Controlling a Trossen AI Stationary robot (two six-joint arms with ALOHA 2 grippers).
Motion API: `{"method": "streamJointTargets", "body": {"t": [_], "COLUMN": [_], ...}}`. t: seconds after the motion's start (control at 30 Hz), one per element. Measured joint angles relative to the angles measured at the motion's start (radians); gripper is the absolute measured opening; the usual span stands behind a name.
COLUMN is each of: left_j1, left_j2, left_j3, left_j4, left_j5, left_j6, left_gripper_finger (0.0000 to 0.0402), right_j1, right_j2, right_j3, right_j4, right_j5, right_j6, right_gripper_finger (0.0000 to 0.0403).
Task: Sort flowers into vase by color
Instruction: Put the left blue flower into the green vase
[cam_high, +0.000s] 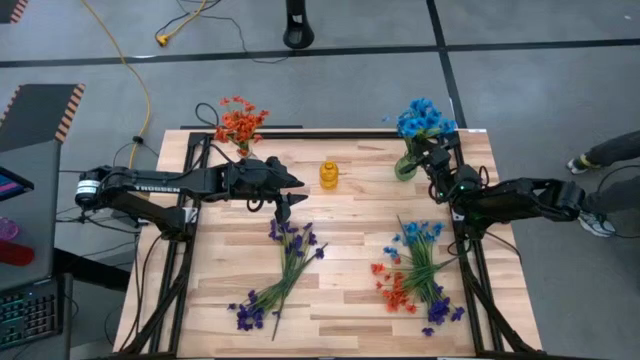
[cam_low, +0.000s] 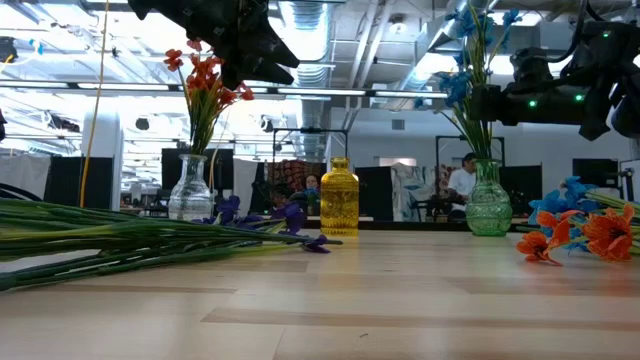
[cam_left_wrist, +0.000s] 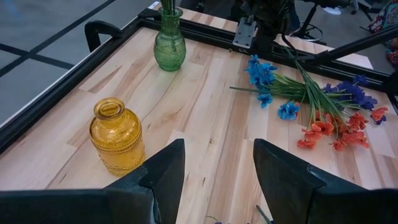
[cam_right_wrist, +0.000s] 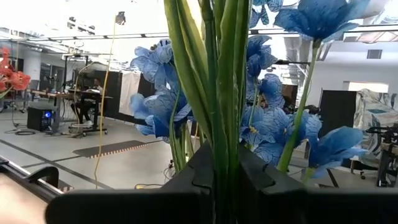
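You have three vases: one clear vase (cam_high: 243, 148), one yellow vase (cam_high: 329, 175), one green vase (cam_high: 405, 166). Two loose flower piles lie nearer you than the yellow vase: one purple bunch (cam_high: 282, 270), one mixed bunch (cam_high: 418, 275).

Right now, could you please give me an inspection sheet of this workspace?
Surface: wooden table, black frame.
Job's things: orange-red flowers in clear vase; blue flowers in green vase; yellow vase holds none; purple sprigs and mixed sprigs lying loose.
Clutter: nothing seen.
Grippers: left gripper open, above the purple sprigs; right gripper shut on blue stems at the green vase.
Cables: yellow cable on floor.
Surroundings: a person's shoes right of the table.
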Motion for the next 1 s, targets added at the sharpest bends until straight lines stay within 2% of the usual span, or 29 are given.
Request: {"method": "streamJointTargets", "body": {"t": [0.2, 0.57, 0.73, 1.0], "left_j1": [0.0, 0.0, 0.0, 0.0], "left_j2": [0.0, 0.0, 0.0, 0.0], "left_j3": [0.0, 0.0, 0.0, 0.0], "left_j4": [0.0, 0.0, 0.0, 0.0], "left_j5": [0.0, 0.0, 0.0, 0.0], "left_j6": [0.0, 0.0, 0.0, 0.0], "left_gripper_finger": [0.0178, 0.0178, 0.0178, 0.0178], "right_j1": [0.0, 0.003, 0.055, 0.159], "right_j2": [0.0, 0.0, 0.0, 0.0], "right_j3": [0.0, 0.0, 0.0, 0.0], "right_j4": [0.0, -0.005, -0.05, -0.055], "right_j5": [0.001, 0.017, 0.145, 0.297], "right_j6": [0.0, 0.051, 0.056, 0.052], "right_gripper_finger": [0.0074, 0.0172, 0.0193, 0.0196]}}
